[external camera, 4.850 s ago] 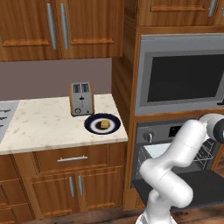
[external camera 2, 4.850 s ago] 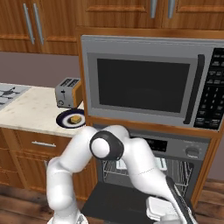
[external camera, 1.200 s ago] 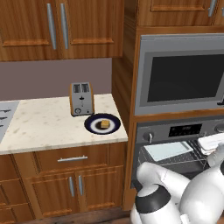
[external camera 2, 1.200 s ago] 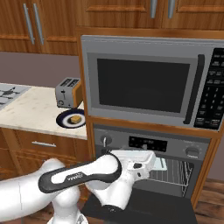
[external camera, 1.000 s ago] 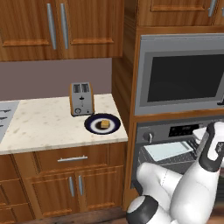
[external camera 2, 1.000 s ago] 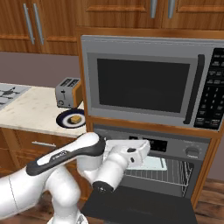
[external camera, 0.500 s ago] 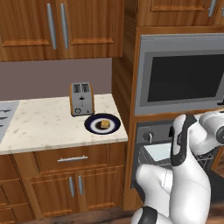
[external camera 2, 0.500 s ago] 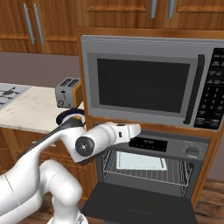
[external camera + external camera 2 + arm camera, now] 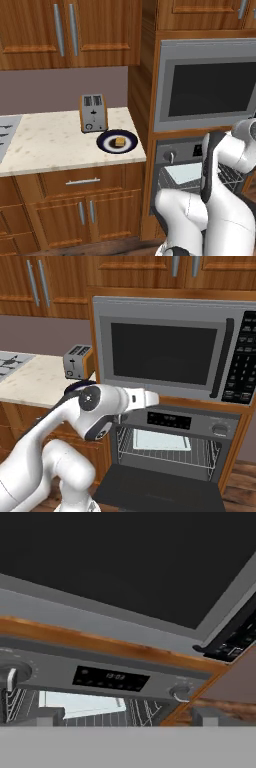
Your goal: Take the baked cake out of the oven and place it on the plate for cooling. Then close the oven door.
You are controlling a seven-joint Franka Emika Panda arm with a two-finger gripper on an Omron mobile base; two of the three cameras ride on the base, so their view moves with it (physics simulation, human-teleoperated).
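The baked cake (image 9: pixel 119 142), a small tan square, lies on the navy-rimmed plate (image 9: pixel 106 144) on the counter beside the toaster. The oven (image 9: pixel 190 421) stands open, its door (image 9: pixel 160 488) folded down flat. A pale baking tray (image 9: pixel 161 439) rests on the wire rack inside. My gripper (image 9: pixel 154 399) is held level in front of the oven's control strip, just above the opening and left of the display. In the hand view my gripper (image 9: pixel 128 718) is open, with nothing between its fingertips (image 9: pixel 50 716), and faces the display (image 9: pixel 111 678).
A microwave (image 9: pixel 165 351) sits right above the oven. On the marble counter (image 9: pixel 45 145) a toaster (image 9: pixel 94 112) stands behind the plate. Wooden cabinets hang overhead and a stove edge (image 9: pixel 10 363) shows at far left. My own arm (image 9: pixel 220 200) blocks much of the oven front.
The arm has swung up from low before the oven to control-strip height, and the hand has turned toward the oven front. The cake, plate and open door have stayed put.
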